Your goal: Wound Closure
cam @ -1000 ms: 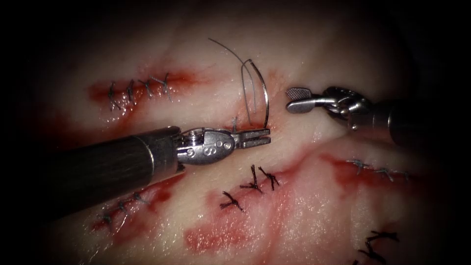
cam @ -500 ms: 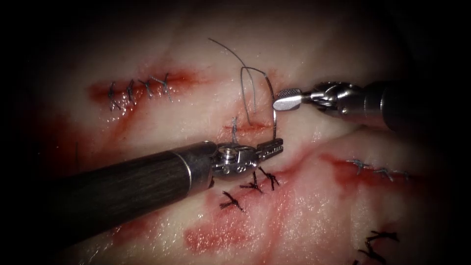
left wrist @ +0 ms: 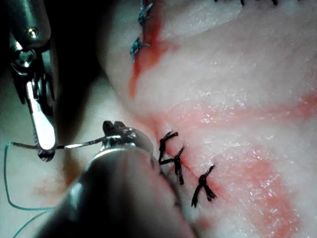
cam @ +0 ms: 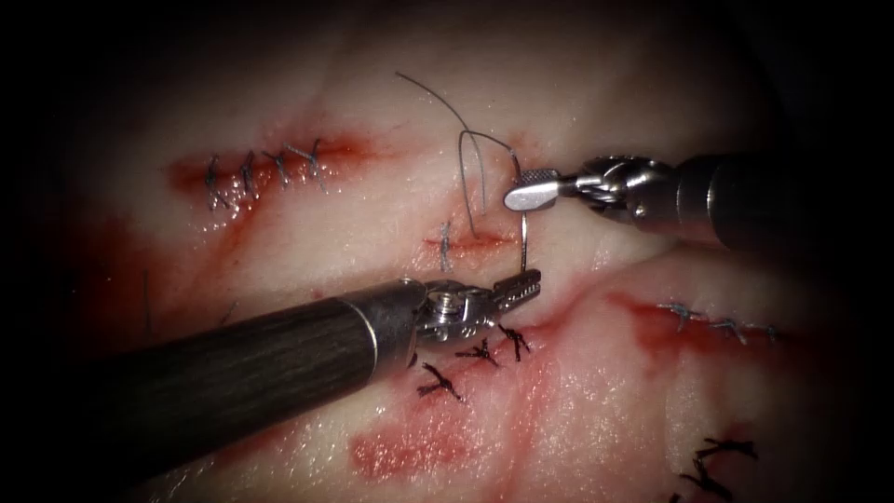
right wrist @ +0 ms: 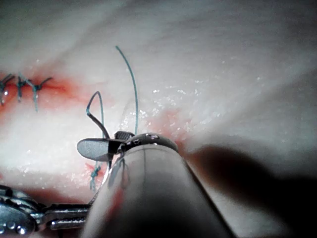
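While the left tool (cam: 521, 285) pinches the needle (cam: 526, 237) low and the right tool (cam: 523, 194) has its jaws open around it above the cut (cam: 470, 244), one grip should stay firm.

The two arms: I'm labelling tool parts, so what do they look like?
Left arm: dark, streaked shaft, silver collar, shiny wrist, small hand with serrated jaws. Right arm: dark shaft, silver jointed wrist, rounded hand with a ridged jaw base.

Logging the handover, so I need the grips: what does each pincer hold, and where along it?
Only the left holds the needle, clear of the tissue: left pincer at one end, right pincer open around it near the thread end.
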`<action>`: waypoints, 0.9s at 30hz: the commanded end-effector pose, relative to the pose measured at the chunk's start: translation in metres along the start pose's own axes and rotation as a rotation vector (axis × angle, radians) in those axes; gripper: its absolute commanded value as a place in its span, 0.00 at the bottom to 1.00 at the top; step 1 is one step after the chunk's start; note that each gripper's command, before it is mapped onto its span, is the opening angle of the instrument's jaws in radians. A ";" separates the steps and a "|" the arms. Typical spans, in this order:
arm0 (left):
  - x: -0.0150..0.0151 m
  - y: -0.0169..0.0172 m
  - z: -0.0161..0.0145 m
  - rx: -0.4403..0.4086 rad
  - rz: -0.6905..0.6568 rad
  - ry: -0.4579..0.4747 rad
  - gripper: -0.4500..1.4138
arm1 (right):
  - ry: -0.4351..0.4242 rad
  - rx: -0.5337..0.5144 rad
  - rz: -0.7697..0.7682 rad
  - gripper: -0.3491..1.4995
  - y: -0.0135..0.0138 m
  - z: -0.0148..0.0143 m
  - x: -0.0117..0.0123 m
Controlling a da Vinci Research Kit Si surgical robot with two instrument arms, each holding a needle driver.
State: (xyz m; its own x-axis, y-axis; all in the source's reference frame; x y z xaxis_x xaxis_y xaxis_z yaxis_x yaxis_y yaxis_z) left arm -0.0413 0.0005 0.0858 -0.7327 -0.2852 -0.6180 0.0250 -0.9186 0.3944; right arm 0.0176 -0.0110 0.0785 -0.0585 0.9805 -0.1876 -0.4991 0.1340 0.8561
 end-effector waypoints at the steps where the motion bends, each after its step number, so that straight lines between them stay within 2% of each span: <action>1: 0.0001 -0.0003 0.0007 0.000 -0.001 0.006 0.00 | 0.000 0.000 -0.020 0.67 0.0002 0.0012 0.0002; 2: 0.0002 -0.0003 0.0007 -0.001 -0.001 0.008 0.00 | 0.004 -0.003 -0.039 0.55 0.0003 0.0012 0.0001; 4: 0.0003 -0.0003 0.0007 0.000 0.010 0.007 0.00 | 0.001 -0.012 -0.084 0.02 0.0006 0.0011 0.0000; 5: 0.0003 -0.0003 0.0006 -0.001 0.010 0.010 0.00 | 0.002 -0.037 -0.180 0.00 0.0008 0.0010 0.0000; 7: 0.0004 -0.0003 0.0006 -0.002 0.015 0.012 0.00 | 0.001 -0.059 -0.269 0.00 0.0009 0.0008 0.0002; 9: 0.0004 -0.0003 0.0005 -0.002 0.021 0.013 0.00 | 0.012 -0.078 -0.282 0.00 0.0011 0.0005 0.0005; 10: 0.0004 -0.0004 0.0005 -0.003 0.020 0.016 0.04 | 0.011 -0.077 -0.281 0.00 0.0011 0.0003 0.0005; 12: 0.0003 -0.0006 0.0004 -0.010 0.020 0.016 0.58 | 0.013 -0.067 -0.360 0.00 0.0014 -0.0001 0.0005; 14: 0.0002 -0.0009 0.0002 -0.019 -0.029 0.022 0.79 | 0.023 -0.056 -0.384 0.00 0.0016 -0.0004 0.0005; 17: 0.0002 -0.0011 -0.0003 -0.033 -0.149 0.038 0.90 | 0.054 -0.032 -0.419 0.00 0.0021 -0.0007 0.0006; 19: 0.0001 -0.0012 -0.0010 -0.062 -0.225 0.076 0.92 | 0.074 -0.019 -0.436 0.00 0.0025 -0.0007 0.0007; 21: 0.0001 -0.0013 -0.0018 -0.104 -0.285 0.108 0.88 | 0.086 -0.028 -0.454 0.00 0.0028 -0.0008 0.0008; 24: -0.0004 -0.0015 -0.0032 -0.167 -0.389 0.155 0.68 | 0.113 -0.029 -0.468 0.00 0.0031 -0.0010 0.0010; 25: -0.0008 -0.0018 -0.0035 -0.190 -0.410 0.173 0.55 | 0.117 -0.025 -0.473 0.00 0.0031 -0.0010 0.0010; 26: -0.0013 -0.0022 -0.0037 -0.210 -0.426 0.201 0.34 | 0.120 -0.011 -0.479 0.00 0.0030 -0.0009 0.0010; 27: -0.0018 -0.0024 -0.0037 -0.225 -0.433 0.222 0.24 | 0.123 0.003 -0.479 0.00 0.0029 -0.0008 0.0009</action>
State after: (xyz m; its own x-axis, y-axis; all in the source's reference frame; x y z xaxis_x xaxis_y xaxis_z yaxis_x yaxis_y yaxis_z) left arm -0.0366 0.0021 0.0831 -0.5368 0.1078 -0.8368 -0.0729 -0.9940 -0.0813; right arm 0.0145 -0.0100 0.0799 0.0743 0.7763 -0.6259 -0.4870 0.5760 0.6566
